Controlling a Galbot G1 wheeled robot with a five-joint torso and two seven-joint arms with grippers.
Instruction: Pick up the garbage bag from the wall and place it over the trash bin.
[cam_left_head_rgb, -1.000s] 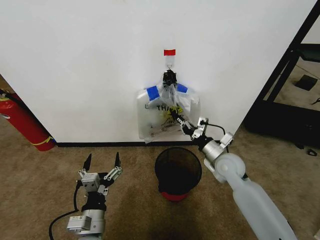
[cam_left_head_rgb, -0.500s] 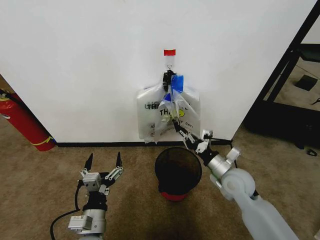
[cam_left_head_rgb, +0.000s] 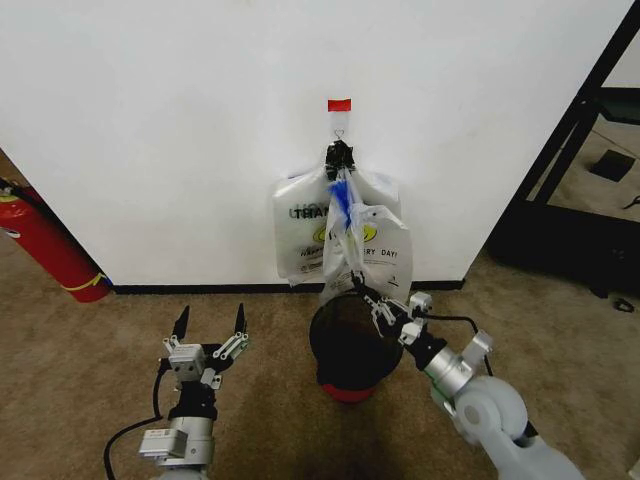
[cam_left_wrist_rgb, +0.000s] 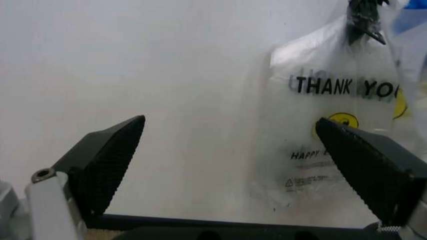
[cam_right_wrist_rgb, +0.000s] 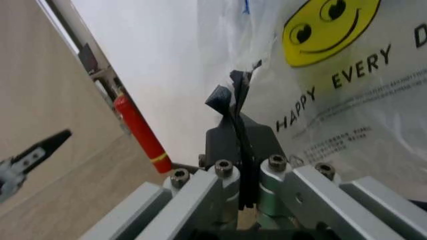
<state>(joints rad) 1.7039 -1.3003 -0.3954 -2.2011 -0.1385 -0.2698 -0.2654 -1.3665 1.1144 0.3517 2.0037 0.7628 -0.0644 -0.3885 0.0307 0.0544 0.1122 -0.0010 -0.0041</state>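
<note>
On the white wall (cam_left_head_rgb: 180, 120), a small hook (cam_left_head_rgb: 340, 128) sits under a red tape strip. The garbage bag (cam_left_head_rgb: 372, 252), thin and translucent with a yellow smiley, hangs stretched from the hook down to my right gripper (cam_left_head_rgb: 363, 294). That gripper is shut on the bag's lower edge, just above the rim of the trash bin (cam_left_head_rgb: 355, 345), a round black mesh basket with a red base. The right wrist view shows its fingers (cam_right_wrist_rgb: 227, 145) pinched on the garbage bag (cam_right_wrist_rgb: 333, 75). My left gripper (cam_left_head_rgb: 210, 328) stands open to the left of the bin, also seen as my left gripper (cam_left_wrist_rgb: 233, 150) facing the wall.
A flat bundle of identical bags (cam_left_head_rgb: 298, 232) hangs behind the pulled one under a black tie (cam_left_head_rgb: 338, 155). A red fire extinguisher (cam_left_head_rgb: 45, 248) leans at the wall's far left. A black shelf frame (cam_left_head_rgb: 585, 120) stands on the right. Brown carpet lies around the bin.
My right gripper has drawn down and away from the wall to the bin's rim, pulling one bag out of the bundle and stretching it. The left arm has barely moved.
</note>
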